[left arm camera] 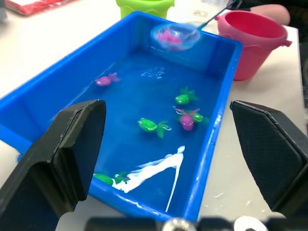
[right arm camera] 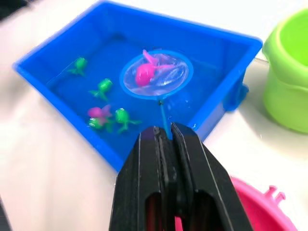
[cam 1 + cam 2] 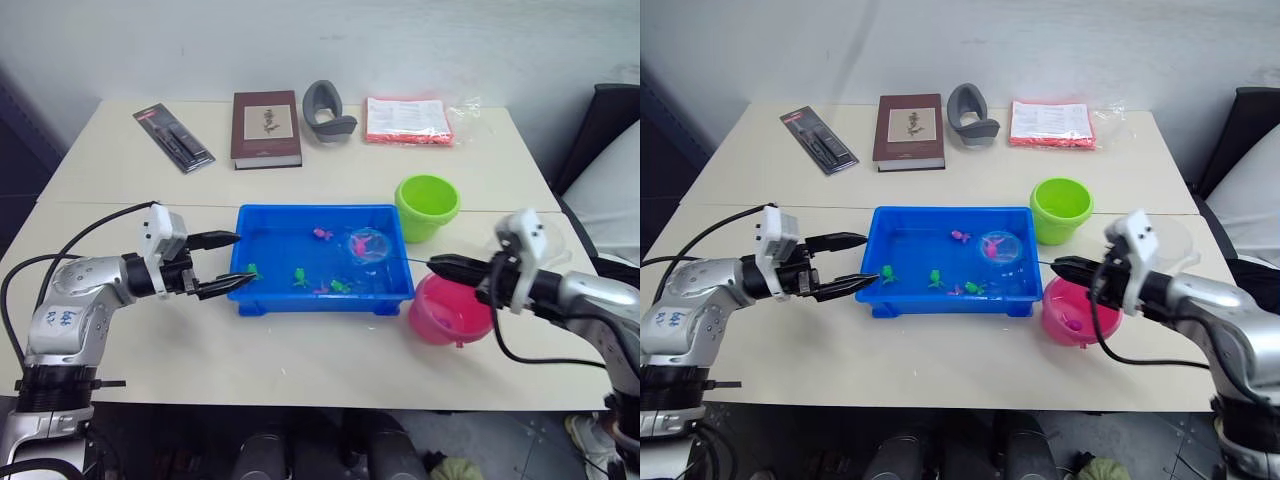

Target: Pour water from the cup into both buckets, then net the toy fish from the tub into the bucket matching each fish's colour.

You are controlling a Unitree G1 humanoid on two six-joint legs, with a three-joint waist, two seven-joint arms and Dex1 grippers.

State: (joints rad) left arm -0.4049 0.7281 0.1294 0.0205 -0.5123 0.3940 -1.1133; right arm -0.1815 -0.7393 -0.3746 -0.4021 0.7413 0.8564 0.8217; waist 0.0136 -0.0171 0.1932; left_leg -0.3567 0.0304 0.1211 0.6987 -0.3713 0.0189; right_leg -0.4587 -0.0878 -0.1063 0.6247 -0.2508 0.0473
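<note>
Light-blue rim and fine mesh mark the net [image 2: 156, 76], whose hoop sits level over the right part of the tub [image 3: 262, 214] with one pink fish [image 2: 144, 73] lying in the mesh. Its thin dark handle runs rightward from the hoop, crosses the tub's right wall and ends in the right gripper [image 3: 443, 265], whose two black fingers are pressed together on the stick. The net's long axis therefore lies left to right, hoop toward the left.

Below the hoop, loose fish rest in the tub: a pink one [image 3: 322, 234] toward the far wall, and green ones [image 3: 299, 274] with another pink one along the near side. The left half of the tub is mostly open water.

Just right of the tub's near right corner stands the pink bucket [image 3: 447, 310], directly under the right gripper. The green bucket [image 3: 427, 205] stands just beyond the tub's far right corner, well clear of the handle.

The left gripper [image 3: 231, 261] hovers at the tub's left wall, its fingers spread wide with nothing between them.

Bare table [image 3: 300, 355] lies near of the tub. Along the far edge lie a book [image 3: 265, 128], a packaged tool [image 3: 173, 138], a grey holder [image 3: 327, 111] and a red-edged packet [image 3: 408, 120], all well apart from the tub.
</note>
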